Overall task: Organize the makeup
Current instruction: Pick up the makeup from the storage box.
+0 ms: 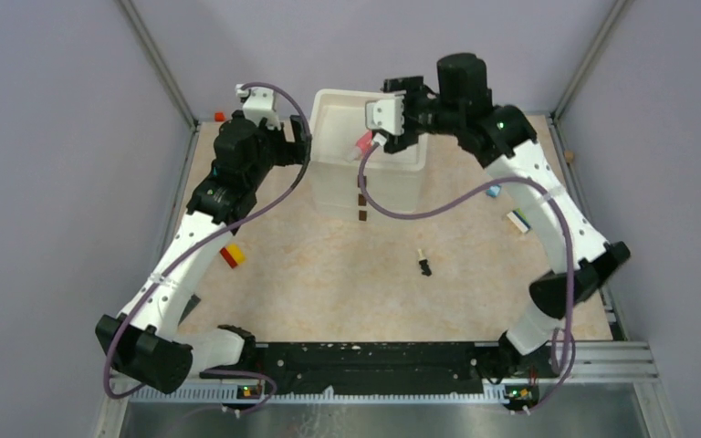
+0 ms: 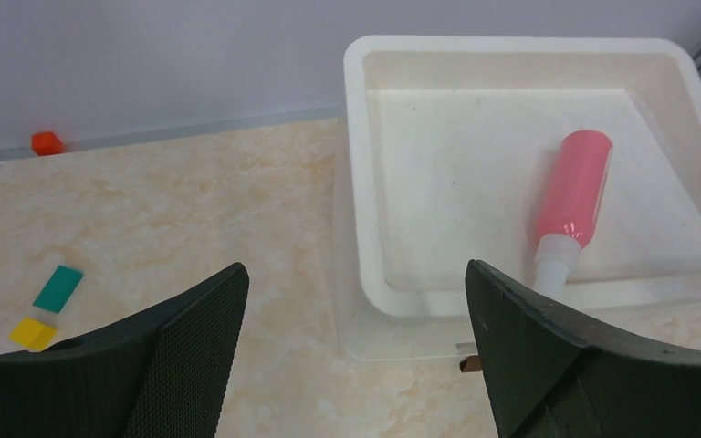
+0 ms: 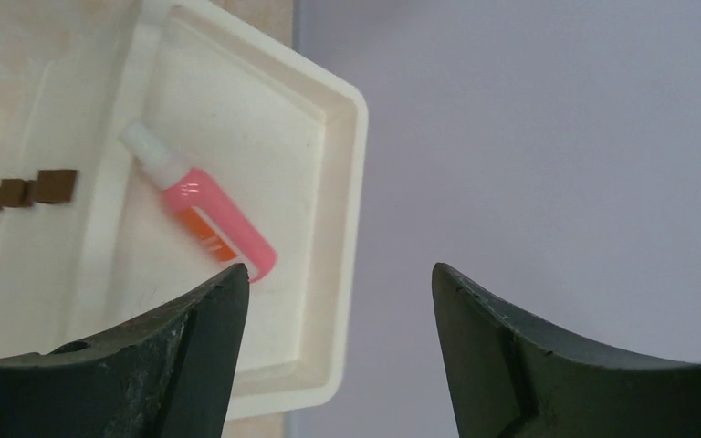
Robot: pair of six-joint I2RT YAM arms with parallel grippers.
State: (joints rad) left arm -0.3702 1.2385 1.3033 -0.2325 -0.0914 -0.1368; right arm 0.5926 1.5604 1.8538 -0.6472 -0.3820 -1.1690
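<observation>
Beige marbled surface (image 1: 347, 292), far edge: white rectangular plastic tub (image 2: 356, 182) holds the pink white-capped spray bottle (image 2: 573, 187), lying flat. Left jaws and right jaws both spread, empty, near it. Placing looks done. Next: close the right jaws again at the tub.

Your left arm (image 1: 192, 246) reaches from its base up the left side, elbow low and out, wrist bent inward at the far end. Your left hand (image 2: 356, 283) has its jaws spread wide with nothing between them. Your right arm (image 1: 548, 196) arches up the right side and folds inward, wrist pointing left. Your right hand (image 3: 340, 274) is also spread and empty, near the left hand but apart from it.
</observation>
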